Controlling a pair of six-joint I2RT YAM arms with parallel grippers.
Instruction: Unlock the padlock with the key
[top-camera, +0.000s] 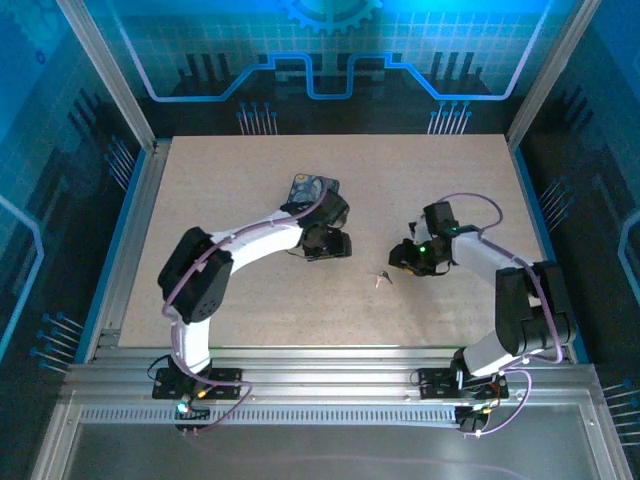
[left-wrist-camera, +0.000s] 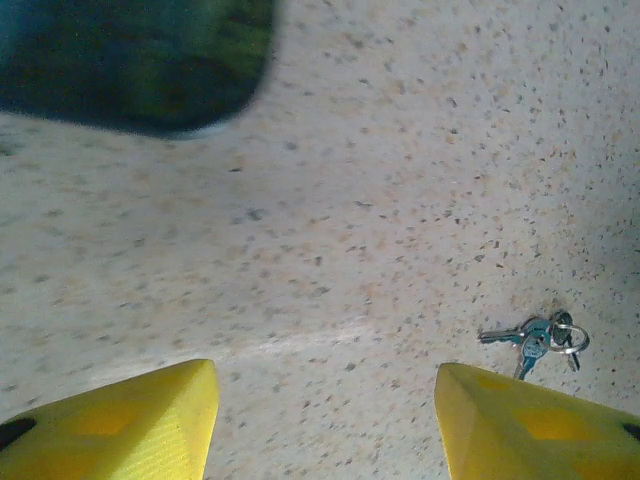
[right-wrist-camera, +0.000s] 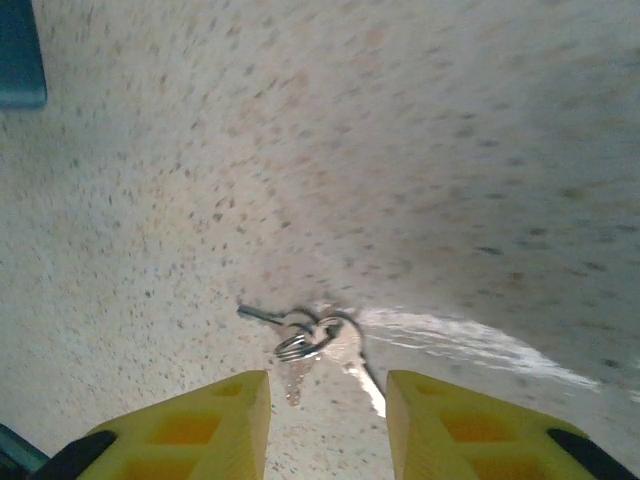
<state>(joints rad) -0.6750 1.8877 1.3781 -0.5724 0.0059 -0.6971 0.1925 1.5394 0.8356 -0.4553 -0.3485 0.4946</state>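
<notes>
Up close, keys (right-wrist-camera: 348, 348) on a ring (right-wrist-camera: 296, 347).

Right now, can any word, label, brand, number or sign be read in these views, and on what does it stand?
No text is readable.
The keys: any stamp is too blurred to read.
The tin: swirl pattern, no lettering legible.
The backdrop: gear graphic and lines, no words.

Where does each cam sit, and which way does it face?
Top external: above and behind the bases, looking down on the table; left arm and right arm show.
Left wrist: on the left arm, facing down; left tool at bottom, tin top left.
Right wrist: on the right arm, facing down; right tool at bottom.
Shared: keys in all three.
</notes>
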